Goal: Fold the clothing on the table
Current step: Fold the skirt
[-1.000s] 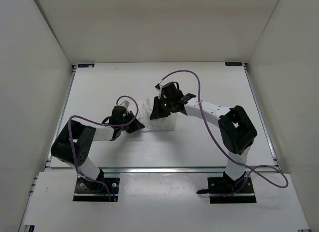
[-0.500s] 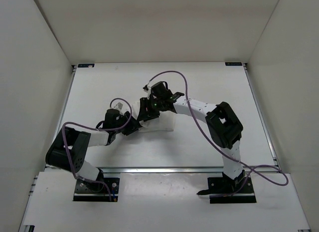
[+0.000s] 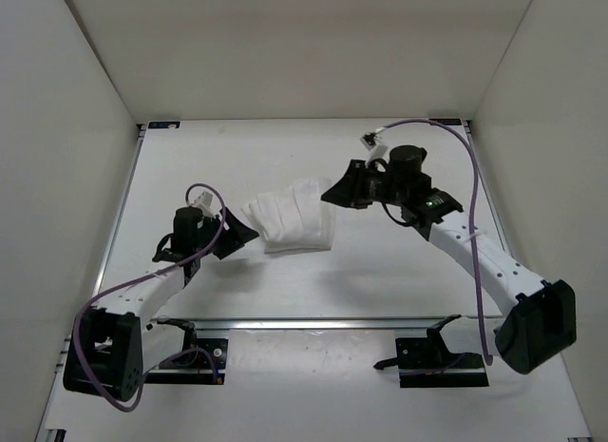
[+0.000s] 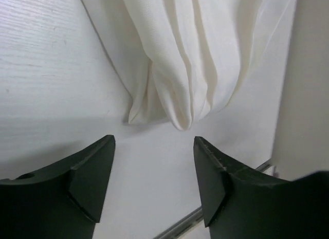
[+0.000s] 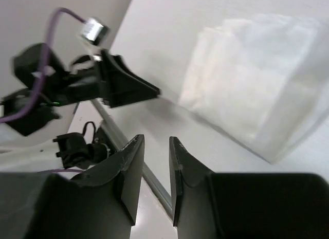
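White clothing (image 3: 293, 219) lay in a compact, creased bundle about the middle of the tabletop, with bare table (image 3: 399, 280) on every side of it. Soft ridges ran across its top. In the left wrist view its nearest edge hung in loose rounded folds that touched the surface.

I judged the fabric to be light, limp and thin. It would likely slump as soon as it was lifted, and its layers could slide over one another. A sound hold would be a pinch on a corner or along a folded edge, taking every layer at once, not a grab at the puffy middle.

The left gripper (image 3: 245, 235) sat low, just beside the bundle's left edge, with its fingers pointing at the cloth. Its jaws were spread wide with nothing between them, and cloth showed just ahead of them in its own camera. That arm ran from its base at the near left corner, forearm angled up toward the middle.

The right gripper (image 3: 332, 193) sat by the bundle's far right corner, raised and apart from the cloth. Its jaws stood only a narrow gap apart and held nothing. Its elbow was swung out toward the near right corner, the forearm slanting back in toward the centre.
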Tool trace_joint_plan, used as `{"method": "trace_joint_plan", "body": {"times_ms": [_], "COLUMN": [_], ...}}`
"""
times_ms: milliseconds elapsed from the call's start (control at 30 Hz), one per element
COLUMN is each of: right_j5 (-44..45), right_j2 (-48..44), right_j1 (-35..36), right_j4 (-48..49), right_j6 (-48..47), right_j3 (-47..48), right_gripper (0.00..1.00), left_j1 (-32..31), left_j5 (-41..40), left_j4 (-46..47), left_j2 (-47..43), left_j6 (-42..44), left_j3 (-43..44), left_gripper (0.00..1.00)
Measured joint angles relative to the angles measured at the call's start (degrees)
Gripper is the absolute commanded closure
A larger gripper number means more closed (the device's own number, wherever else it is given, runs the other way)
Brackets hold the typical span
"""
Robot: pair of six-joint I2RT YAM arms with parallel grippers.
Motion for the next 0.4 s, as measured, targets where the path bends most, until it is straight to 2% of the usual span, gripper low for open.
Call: {"method": "trace_joint_plan", "body": {"times_ms": [33, 67, 233, 400], "right_j5": [0.11, 0.35, 1.73, 8.07], "right_j2": [-1.70, -3.15, -6.60, -8.63], "right_j1": [-1.53, -2.84, -7.87, -9.22], "right_j4": [-0.22, -0.94, -7.85, -16.48], "right_j6": [-0.04, -0.22, -3.54, -9.90], "right_j3": [-1.70, -3.23, -6.86, -6.91], "right_gripper": [0.76, 0.76, 0.71, 0.66], "left_j1": [0.24, 0.31, 0.07, -0.17], "left_j5": [0.22, 0.09, -2.23, -5.46], "left_j4": [-3.89, -8.28, -26.45, -37.07], "left_j2": [-0.85, -1.51, -5.86, -12.90], "left_j6": [1.77, 3.74, 15.21, 22.80], "left_j3": [1.81, 4.35, 19.58, 26.47], "left_gripper": [0.24, 0.02, 0.01, 0.02]}}
